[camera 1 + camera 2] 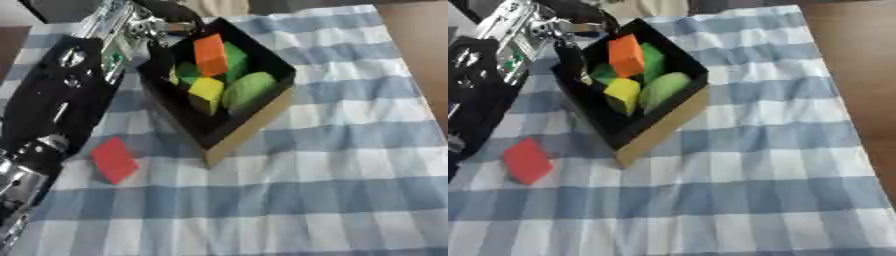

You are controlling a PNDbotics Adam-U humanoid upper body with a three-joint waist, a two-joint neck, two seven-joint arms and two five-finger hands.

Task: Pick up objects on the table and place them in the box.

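A black box with a tan outer wall stands askew on the checked cloth, left of centre. Inside it lie an orange block, a yellow block, a rounded light-green thing and darker green pieces. A red block lies flat on the cloth, to the near left of the box. My left arm runs up the left side, and my left hand hangs at the box's far left corner, blurred. My right hand shows in neither view.
The blue and white checked cloth covers the table. Bare brown tabletop shows past its right edge. The left forearm lies close beside the red block.
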